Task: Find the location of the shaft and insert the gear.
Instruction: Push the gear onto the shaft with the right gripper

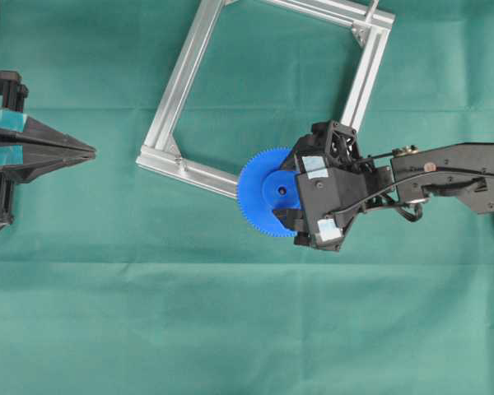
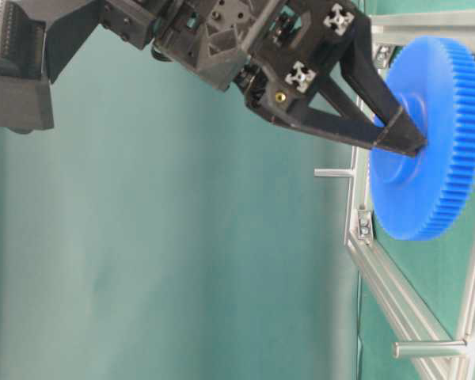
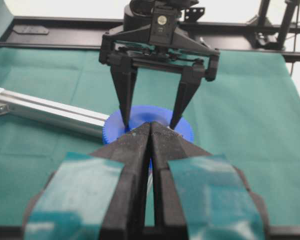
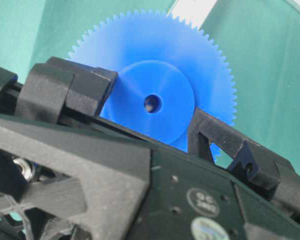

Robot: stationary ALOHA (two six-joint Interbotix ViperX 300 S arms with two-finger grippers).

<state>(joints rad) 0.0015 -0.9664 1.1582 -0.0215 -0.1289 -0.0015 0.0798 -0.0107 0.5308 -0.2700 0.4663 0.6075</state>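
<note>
Right tool [image 1: 285, 207] pinches the gear [image 1: 262, 194] by its hub beside the frame [image 1: 174, 99]; insertion pending, shaft unseen. Left tool [image 1: 90, 151] pressed together, idle.

Bright even light, blurred foregrounds

Right gripper [image 1: 286, 200] reaching in from the right, fingers [image 3: 124, 90] spread wide and apparently clamping something between them, left gripper [image 1: 93, 152] parked at left edge, tips pressed together
</note>
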